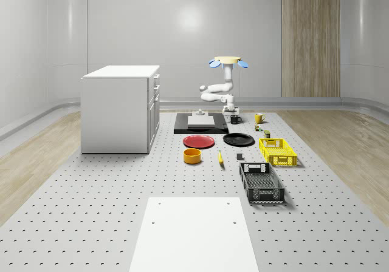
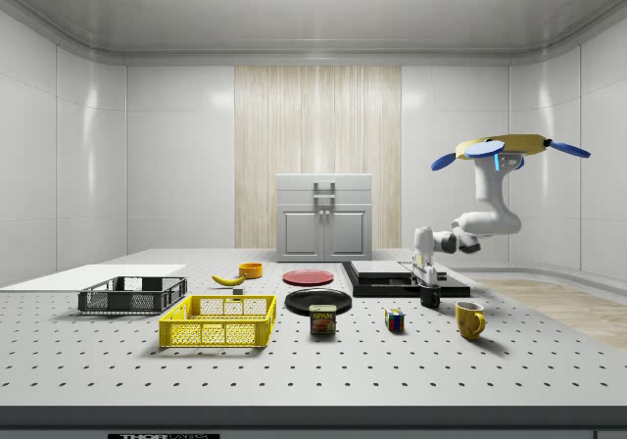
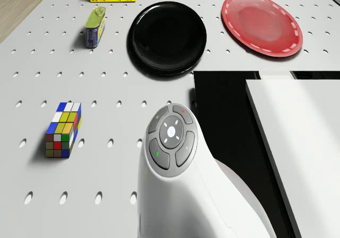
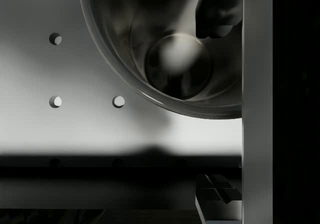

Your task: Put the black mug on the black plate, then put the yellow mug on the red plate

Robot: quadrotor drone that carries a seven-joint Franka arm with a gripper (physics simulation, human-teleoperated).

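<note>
Overhead: my drone [image 1: 228, 61] hovers above the table's [image 1: 91, 211] far end, upper centre of the whole-scene view and upper right of the side view, with the arm bent down beneath it.
Gripper: my gripper [image 1: 233, 115] points straight down, right over the black mug [image 1: 235, 119], just above centre in the whole-scene view and right of centre in the side view.
Jaws: released and spread wide, gripping nothing. In the wrist view one finger [image 4: 220, 14] sits over the mug's open mouth and the other lies well outside the rim. I cannot tell whether either touches the mug.
Black mug: upright on the table beside the black slab [image 1: 182, 127], directly under me.
Black plate [image 1: 238, 139]: flat on the table, just below the mug in the whole-scene view, nothing on it.
Yellow mug [image 1: 259, 118]: upright on the table, just right of the black mug in both the whole-scene and side views.
Red plate [image 1: 199, 141]: flat, just left of the black plate in the whole-scene view, nothing on it.
Nearby: a cube [image 3: 64, 129] and a can [image 3: 95, 26] lie on the table close to the black plate.
</note>
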